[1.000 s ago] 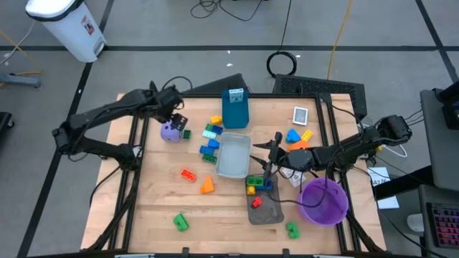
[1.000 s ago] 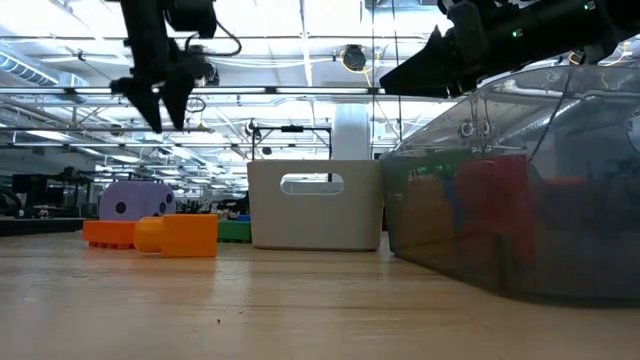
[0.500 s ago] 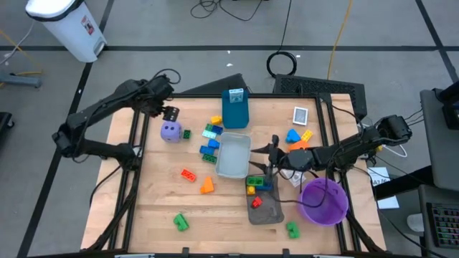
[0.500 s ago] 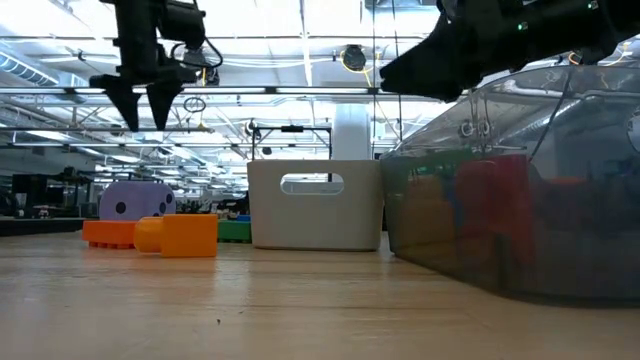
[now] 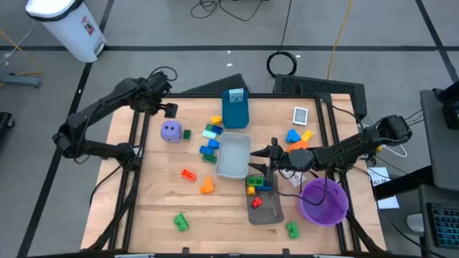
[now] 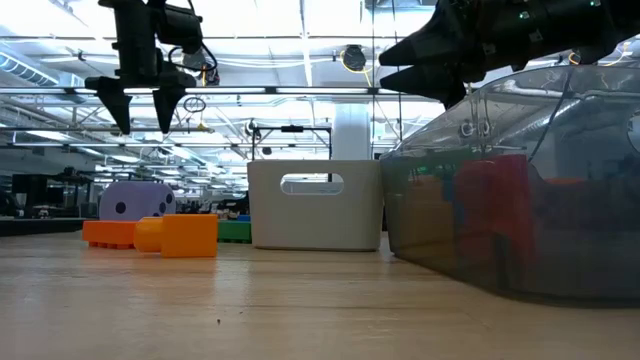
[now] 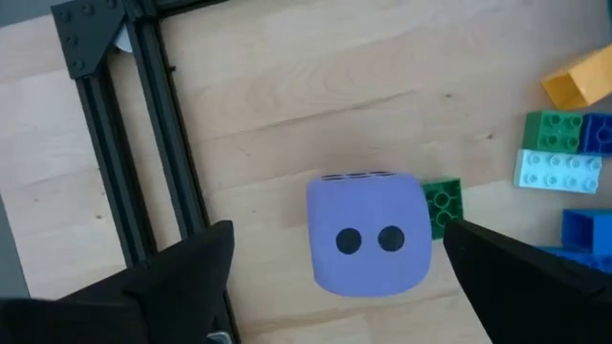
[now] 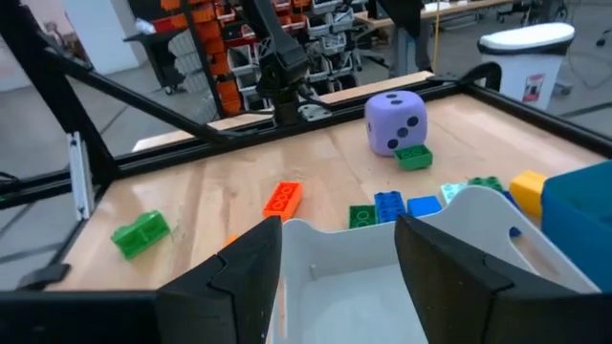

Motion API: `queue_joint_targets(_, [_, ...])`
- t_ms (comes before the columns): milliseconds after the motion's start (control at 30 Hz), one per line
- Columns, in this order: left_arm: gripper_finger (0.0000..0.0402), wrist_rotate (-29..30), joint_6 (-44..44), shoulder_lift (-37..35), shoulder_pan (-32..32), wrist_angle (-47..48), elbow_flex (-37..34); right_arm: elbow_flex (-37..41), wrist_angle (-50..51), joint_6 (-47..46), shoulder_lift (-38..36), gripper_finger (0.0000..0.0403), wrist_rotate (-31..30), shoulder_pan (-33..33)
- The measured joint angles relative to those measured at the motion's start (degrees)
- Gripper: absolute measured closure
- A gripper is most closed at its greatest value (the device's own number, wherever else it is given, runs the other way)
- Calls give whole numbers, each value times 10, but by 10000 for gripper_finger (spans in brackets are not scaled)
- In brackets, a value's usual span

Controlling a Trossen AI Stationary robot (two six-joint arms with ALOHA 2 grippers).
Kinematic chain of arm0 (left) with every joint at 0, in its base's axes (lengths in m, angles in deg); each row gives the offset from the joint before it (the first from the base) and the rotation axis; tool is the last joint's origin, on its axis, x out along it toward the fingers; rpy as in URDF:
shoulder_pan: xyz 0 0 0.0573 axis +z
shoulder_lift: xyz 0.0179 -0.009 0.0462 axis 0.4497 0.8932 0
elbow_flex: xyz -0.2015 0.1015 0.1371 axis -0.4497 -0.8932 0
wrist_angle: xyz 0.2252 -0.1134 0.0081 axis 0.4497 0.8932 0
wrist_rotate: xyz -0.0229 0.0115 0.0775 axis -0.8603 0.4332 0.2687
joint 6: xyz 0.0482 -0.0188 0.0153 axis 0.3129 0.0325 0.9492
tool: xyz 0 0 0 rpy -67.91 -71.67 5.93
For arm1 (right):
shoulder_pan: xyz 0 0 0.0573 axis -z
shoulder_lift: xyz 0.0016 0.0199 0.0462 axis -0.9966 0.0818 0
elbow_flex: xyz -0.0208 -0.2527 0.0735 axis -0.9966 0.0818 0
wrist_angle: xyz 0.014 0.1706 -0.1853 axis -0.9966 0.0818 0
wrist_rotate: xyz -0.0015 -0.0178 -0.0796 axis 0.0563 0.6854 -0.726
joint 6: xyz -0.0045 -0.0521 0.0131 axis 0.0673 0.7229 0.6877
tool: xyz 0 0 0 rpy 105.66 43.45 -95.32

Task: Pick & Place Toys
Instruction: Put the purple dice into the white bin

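The left pincer (image 5: 169, 110) hangs spread wide and empty above the purple die (image 5: 171, 130), which sits on the counter (image 5: 158, 193) with a small green brick (image 5: 186, 134) touching its side; I judge it is lined up for a grasp from above. Beyond the die lies a cluster of blue, green and yellow bricks (image 5: 210, 136), then the light grey tray (image 5: 233, 154). The right pincer (image 5: 274, 154), fingers parted and holding nothing, hovers over this tray's far edge from the die. Farther stands the purple bowl (image 5: 323, 201).
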Motion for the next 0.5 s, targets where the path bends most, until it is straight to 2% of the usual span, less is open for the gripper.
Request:
queue_joint_targets(200, [3, 17, -46, 0, -31, 0, 0, 0, 14, -3, 0, 207, 0, -17])
queue_joint_targets(500, [6, 34, -88, 13, -68, -7, -17, 0, 15, 10, 0, 206, -1, -25])
